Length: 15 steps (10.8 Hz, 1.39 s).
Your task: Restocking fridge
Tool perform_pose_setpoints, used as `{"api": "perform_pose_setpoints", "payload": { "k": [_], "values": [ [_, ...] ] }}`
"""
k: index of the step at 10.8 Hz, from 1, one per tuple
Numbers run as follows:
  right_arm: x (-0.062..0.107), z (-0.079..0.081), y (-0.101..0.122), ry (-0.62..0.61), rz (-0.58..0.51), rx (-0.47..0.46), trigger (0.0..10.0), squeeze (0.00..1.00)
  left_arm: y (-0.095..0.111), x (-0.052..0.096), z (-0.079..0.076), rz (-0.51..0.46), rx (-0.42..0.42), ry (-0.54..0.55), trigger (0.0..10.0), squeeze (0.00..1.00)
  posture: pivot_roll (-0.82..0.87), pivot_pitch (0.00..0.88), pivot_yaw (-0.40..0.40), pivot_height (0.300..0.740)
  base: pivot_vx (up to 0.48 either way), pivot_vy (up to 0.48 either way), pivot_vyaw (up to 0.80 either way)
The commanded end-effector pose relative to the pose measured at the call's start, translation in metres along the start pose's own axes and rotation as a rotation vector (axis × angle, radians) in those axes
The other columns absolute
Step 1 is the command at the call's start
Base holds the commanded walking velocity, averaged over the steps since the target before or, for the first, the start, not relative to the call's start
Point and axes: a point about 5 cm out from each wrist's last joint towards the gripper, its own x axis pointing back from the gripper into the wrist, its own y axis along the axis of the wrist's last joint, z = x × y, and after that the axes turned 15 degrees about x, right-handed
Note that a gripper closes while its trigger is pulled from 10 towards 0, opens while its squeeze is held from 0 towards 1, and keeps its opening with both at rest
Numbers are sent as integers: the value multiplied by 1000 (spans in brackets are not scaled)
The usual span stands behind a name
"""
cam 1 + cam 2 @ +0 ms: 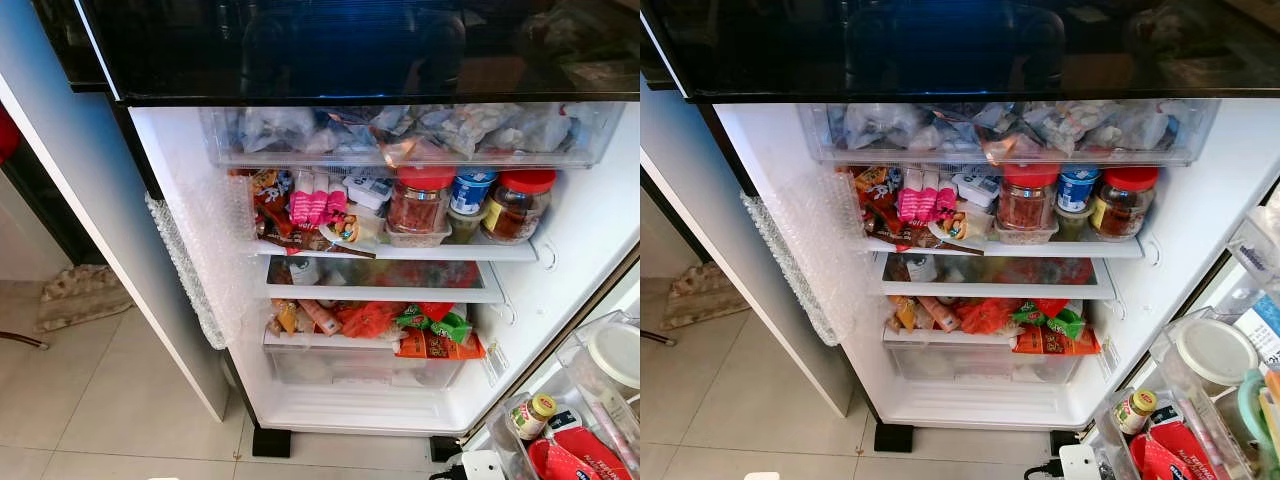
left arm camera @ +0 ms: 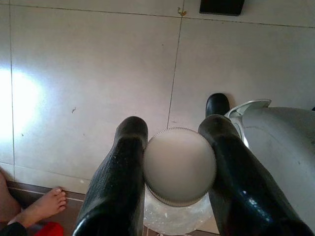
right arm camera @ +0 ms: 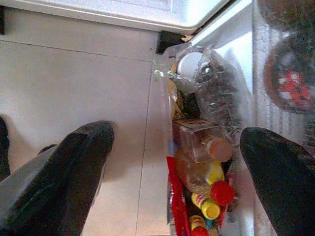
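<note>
We stand before the open fridge (image 1: 590, 230), its shelves already crowded: red-lidded jars (image 1: 420, 200) and a blue-lidded tub (image 1: 470, 190) on the upper shelf (image 1: 400, 252), pink packets (image 1: 317, 198) beside them, orange and green snack bags (image 1: 425, 330) heaped over the lower drawer (image 1: 360, 365).

In the left wrist view our left gripper (image 2: 179, 167) hangs low over the tiled floor (image 2: 88, 73), its fingers (image 2: 120, 177) clamped on a jar with a pale ribbed lid (image 2: 179, 164), the item we judge is next to go in. A person's bare foot (image 2: 47, 204) shows at the edge of that view.

Our right gripper (image 3: 179, 162) is spread wide and holds nothing, hovering by the fridge door bins (image 3: 246, 64), where small bottles with yellow and red caps (image 3: 211, 201) and a clear bag (image 3: 211, 83) are packed.

To shelve the jar well, we would lift it level, keeping the squeeze even on the lid so it does not twist loose, and aim for a real gap. The band between the two shelves (image 1: 385, 275) looks the least crowded, though we cannot tell its depth. We should bring it in slowly, clear of the jars, set the base flat before letting go, and keep the right arm away from the door bins.
</note>
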Motion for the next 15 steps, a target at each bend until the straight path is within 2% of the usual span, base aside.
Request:
{"api": "perform_pose_setpoints", "payload": {
  "k": [1, 11, 15],
  "values": [
    [0, 1, 1, -9, -2, -11, 10000, 0, -4, 1, 1, 18, -1, 4, 10000, 0, 31, 0, 16, 740, 0, 0, 0],
    [0, 1, 1, -28, -5, -3, 10000, 0, -3, 0, 1, 16, -5, 3, 10000, 0, 28, 0, 18, 740, 0, 0, 0],
    [0, 1, 2, -15, -12, 27, 10000, 0, -4, 1, 2, 18, -9, 5, 10000, 0, 30, 0, 19, 740, 0, 0, 0]
  ]
}}
